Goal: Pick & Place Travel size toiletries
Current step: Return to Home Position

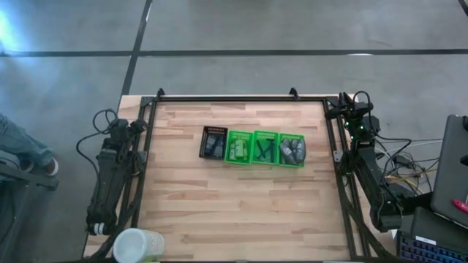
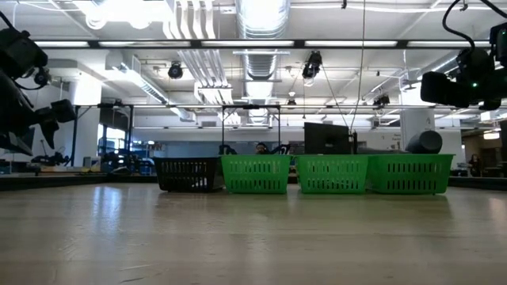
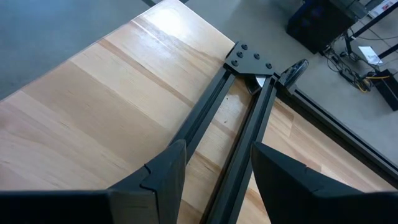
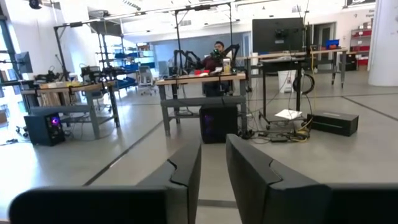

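Toiletries (image 1: 291,150) in trays (image 1: 239,131); left arm (image 1: 110,169), right arm (image 1: 369,174) aside

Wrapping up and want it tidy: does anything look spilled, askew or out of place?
Nothing spilled; the baskets sit in a straight row. Only a grey bottle pokes above the rightmost green basket's rim. The left arm and right arm are parked at the table's sides.

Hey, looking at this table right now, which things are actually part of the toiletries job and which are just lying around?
Part of the job:
- grey bottles
- razors
- green tubes
- dark packets
- all of these sit in the row of trays
- left end effector and right end effector, parked off to the sides

Just lying about:
- white cup at the table's corner
- cables off the table
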Robot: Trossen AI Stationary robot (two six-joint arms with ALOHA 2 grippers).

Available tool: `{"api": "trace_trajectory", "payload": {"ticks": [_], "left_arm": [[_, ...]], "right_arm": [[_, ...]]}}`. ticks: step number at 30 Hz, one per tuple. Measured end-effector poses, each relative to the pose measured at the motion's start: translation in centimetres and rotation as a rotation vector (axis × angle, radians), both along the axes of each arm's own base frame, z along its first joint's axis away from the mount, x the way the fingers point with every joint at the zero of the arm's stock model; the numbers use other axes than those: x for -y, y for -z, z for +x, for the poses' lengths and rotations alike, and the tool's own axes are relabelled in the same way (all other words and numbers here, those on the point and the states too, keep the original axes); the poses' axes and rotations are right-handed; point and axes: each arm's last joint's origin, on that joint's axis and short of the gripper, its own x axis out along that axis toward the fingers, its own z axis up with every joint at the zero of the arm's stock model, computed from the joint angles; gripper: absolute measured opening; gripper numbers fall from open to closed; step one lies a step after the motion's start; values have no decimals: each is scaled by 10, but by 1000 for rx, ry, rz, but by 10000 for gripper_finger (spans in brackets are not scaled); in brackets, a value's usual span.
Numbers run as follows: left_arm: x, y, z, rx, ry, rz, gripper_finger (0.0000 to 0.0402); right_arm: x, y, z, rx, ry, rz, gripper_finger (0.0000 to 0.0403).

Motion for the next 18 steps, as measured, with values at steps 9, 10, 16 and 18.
{"api": "trace_trajectory", "payload": {"ticks": [9, 10, 16, 18], "left_arm": [[0, 0, 0, 0, 0, 0, 186], [0, 0, 0, 0, 0, 0, 186], [0, 0, 0, 0, 0, 0, 186], [0, 0, 0, 0, 0, 0, 186]], "right_arm": [[0, 0, 0, 0, 0, 0, 99], [0, 0, 0, 0, 0, -1, 102], [0, 0, 0, 0, 0, -1, 114], [0, 0, 0, 0, 0, -1, 117]]}}
